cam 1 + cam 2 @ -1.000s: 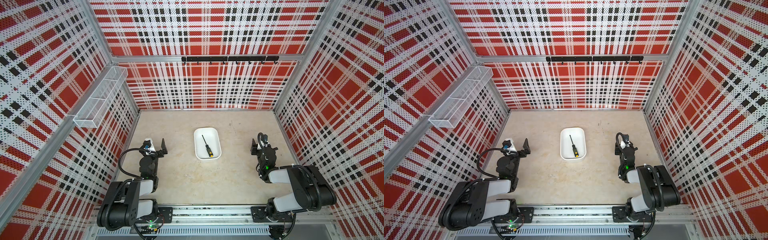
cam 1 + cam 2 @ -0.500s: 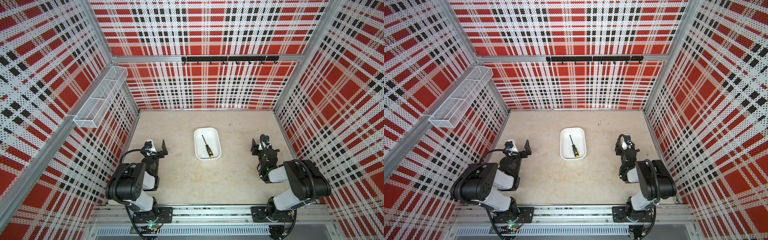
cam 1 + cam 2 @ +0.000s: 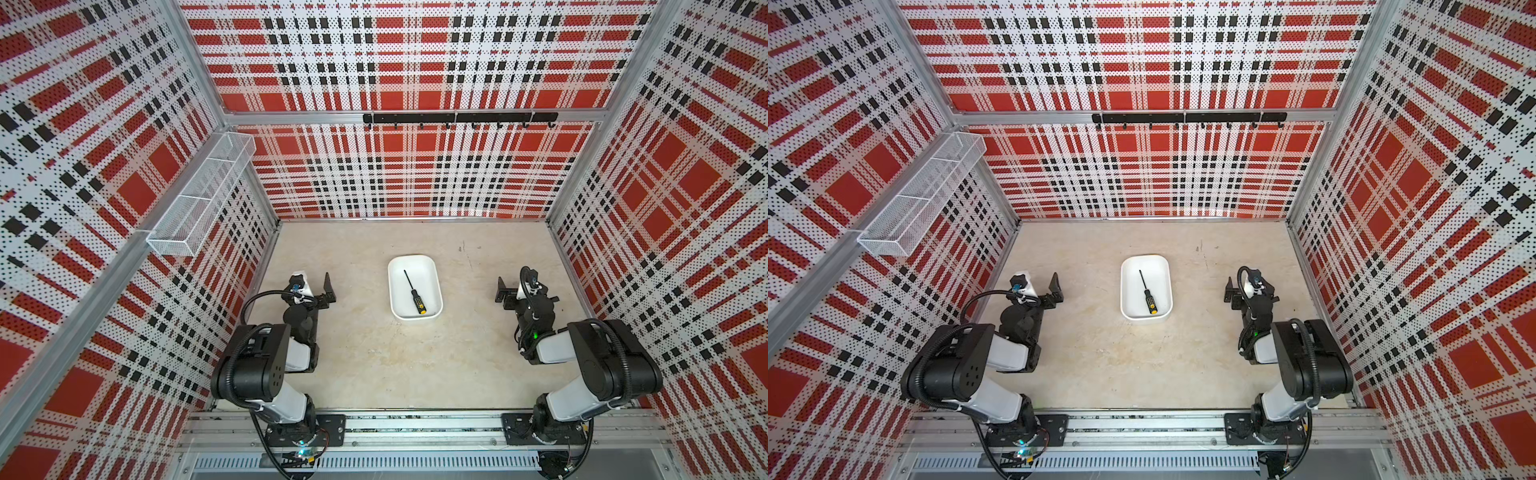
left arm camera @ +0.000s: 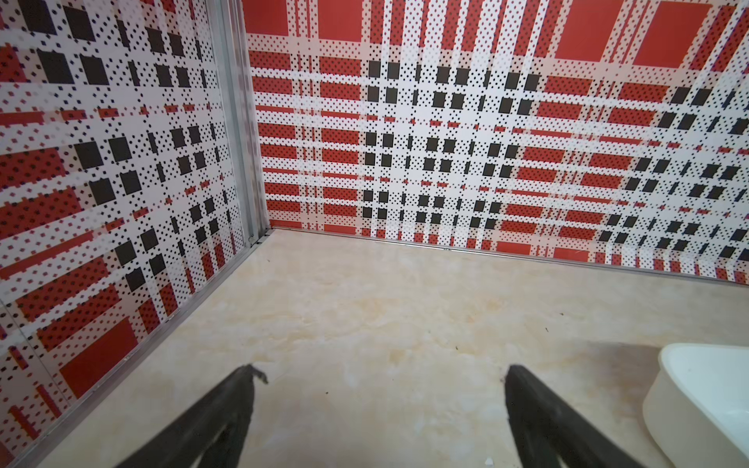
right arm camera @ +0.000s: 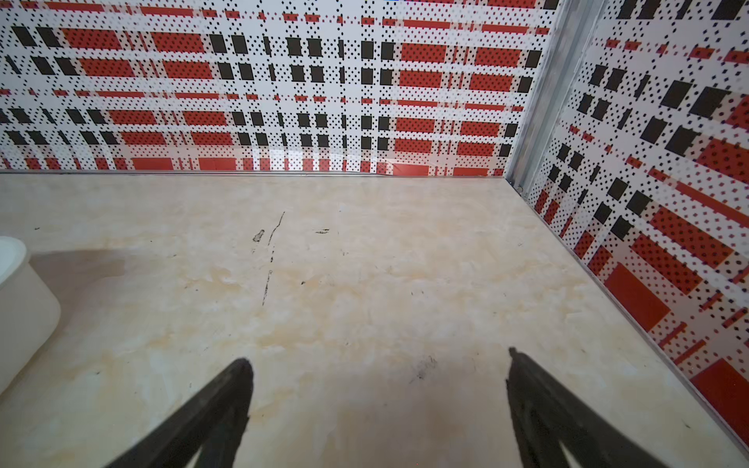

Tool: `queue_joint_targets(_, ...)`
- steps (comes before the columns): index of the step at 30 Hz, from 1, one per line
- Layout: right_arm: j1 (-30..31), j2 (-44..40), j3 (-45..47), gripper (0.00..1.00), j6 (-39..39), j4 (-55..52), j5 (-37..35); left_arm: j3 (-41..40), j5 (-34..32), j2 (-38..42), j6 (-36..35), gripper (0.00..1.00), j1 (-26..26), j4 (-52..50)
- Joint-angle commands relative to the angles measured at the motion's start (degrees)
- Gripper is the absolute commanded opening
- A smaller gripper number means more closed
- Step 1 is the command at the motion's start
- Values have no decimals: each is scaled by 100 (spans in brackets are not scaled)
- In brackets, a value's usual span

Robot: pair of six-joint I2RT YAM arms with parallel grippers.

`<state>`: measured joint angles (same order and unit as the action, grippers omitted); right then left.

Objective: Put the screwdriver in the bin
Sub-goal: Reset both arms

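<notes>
1. The screwdriver (image 3: pixel 413 291) lay flat inside the bin (image 3: pixel 430 276). It sat diagonally, thin dark shaft toward the back wall, black handle and yellow-orange butt toward the near rim. Judgement: the placement looked complete.
2. The bin was a shallow white tray of smooth plastic with rounded corners, standing mid-counter between the two arms. It was longer than the tool, so nothing overhung the rim.
3. The left jaws stood wide open and empty. In the left wrist view the dark tapering fingers (image 4: pixel 227 405) framed only bare counter (image 4: pixel 385 324), with the bin's corner off to one side.
4. The right jaws were likewise spread wide, gripping nothing, on the bin's other side and well apart from it.
5. The left arm (image 3: pixel 257 365) and right arm (image 3: pixel 602 365) were folded near their bases. Judgement: a parked posture, clear of the bin so the tool lies undisturbed.
6. The counter was pale beige and mottled like marble, with a few dark scuffs.
</notes>
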<state>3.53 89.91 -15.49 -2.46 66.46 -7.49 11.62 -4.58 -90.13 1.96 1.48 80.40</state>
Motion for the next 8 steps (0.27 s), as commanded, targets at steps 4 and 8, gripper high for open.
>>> queue_joint_targets(4,-70,21,-132,100,0,-54,53,23,-29,-13,-28,98,23,11)
queue_joint_targets(8,-69,12,-119,100,10,-10,42,16,-29,-11,-23,98,20,11)
